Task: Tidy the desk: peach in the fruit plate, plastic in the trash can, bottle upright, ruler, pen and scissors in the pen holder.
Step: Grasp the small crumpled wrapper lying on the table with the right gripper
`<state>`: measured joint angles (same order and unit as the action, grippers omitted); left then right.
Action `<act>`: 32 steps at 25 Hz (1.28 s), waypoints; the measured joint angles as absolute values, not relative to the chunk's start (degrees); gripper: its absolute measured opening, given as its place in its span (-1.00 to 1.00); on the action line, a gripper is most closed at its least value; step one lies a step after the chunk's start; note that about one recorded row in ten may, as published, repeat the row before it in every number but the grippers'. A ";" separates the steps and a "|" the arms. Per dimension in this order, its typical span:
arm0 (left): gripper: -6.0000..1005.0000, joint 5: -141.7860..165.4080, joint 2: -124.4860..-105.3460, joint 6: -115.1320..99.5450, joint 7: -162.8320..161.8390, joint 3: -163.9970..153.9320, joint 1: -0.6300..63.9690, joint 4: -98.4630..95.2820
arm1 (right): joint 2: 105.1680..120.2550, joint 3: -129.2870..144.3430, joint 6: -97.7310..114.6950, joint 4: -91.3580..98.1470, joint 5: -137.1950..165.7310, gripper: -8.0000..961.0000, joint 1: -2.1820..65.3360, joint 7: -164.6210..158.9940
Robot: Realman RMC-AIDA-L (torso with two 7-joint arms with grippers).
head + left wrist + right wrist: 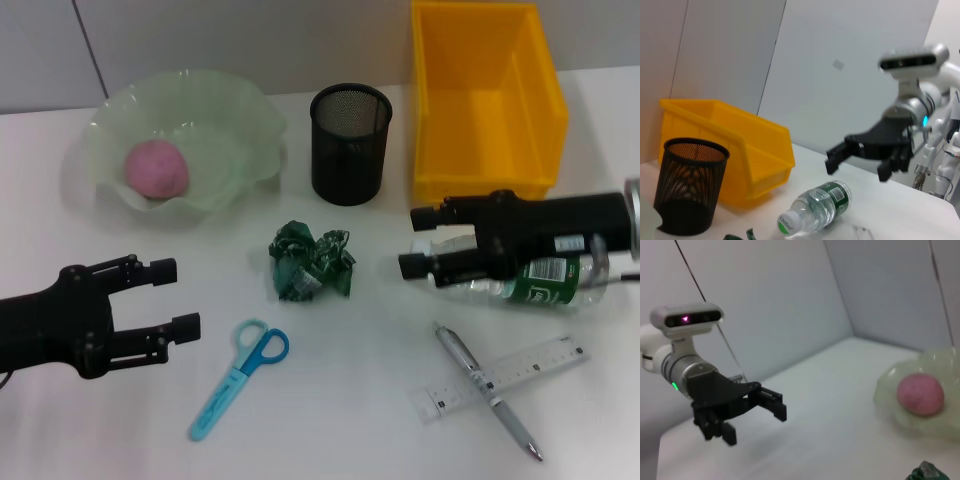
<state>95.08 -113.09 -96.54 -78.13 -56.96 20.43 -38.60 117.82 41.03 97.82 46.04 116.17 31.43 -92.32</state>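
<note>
pen holder (350, 143) mouth unobstructed, bin (485, 100) beside

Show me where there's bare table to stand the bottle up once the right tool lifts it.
Only a narrow gap lies between the pen holder and yellow bin, but bare table lies ahead of the crumpled plastic toward the pen. It's crowded near the bottle: the right tool is over it, with the ruler close by. The left tool is beside the scissors.
</note>
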 joint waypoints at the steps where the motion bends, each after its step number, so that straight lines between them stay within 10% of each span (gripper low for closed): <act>1: 0.62 95.08 -113.09 -96.54 -78.13 -56.96 20.43 -38.60 | 117.96 42.04 97.87 48.43 117.17 0.74 32.59 -95.91; 13: 0.62 97.51 -112.80 -97.06 -76.65 -56.75 20.01 -37.04 | 118.82 57.42 92.95 58.04 136.24 0.74 48.71 -121.78; 32: 0.62 97.65 -112.11 -96.73 -77.23 -56.60 19.95 -37.00 | 119.55 80.95 67.10 47.50 134.32 0.73 50.44 -122.38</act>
